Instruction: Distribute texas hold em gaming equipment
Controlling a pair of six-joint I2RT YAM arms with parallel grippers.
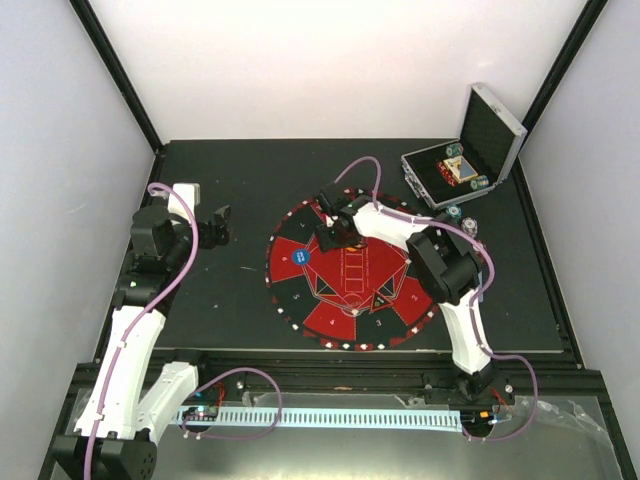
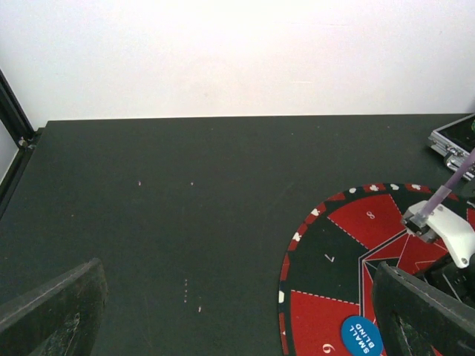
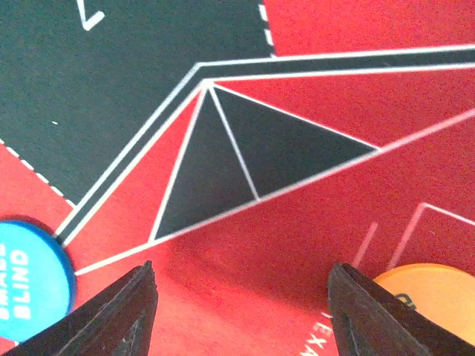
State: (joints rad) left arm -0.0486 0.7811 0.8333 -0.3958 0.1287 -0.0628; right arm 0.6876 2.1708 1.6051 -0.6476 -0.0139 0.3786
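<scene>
The blue "small blind" disc [image 1: 307,256] lies on the left of the red-and-black mat [image 1: 300,300]. It also shows in the right wrist view [image 3: 30,278] and the left wrist view [image 2: 361,335]. An orange disc [image 3: 430,297] lies on the mat just beside my right gripper's right finger. My right gripper [image 1: 325,222] hangs open and empty low over the mat's upper middle [image 3: 241,297]. A black triangle marker [image 1: 381,300] sits on the mat's lower right. My left gripper [image 1: 222,225] is open and empty over bare table left of the mat [image 2: 237,319]. No cards show.
The open silver case [image 1: 470,160] stands at the back right with chips inside. Two loose chips [image 1: 462,220] lie on the table just in front of it. The case corner [image 2: 453,141] and the right arm [image 2: 445,230] show in the left wrist view.
</scene>
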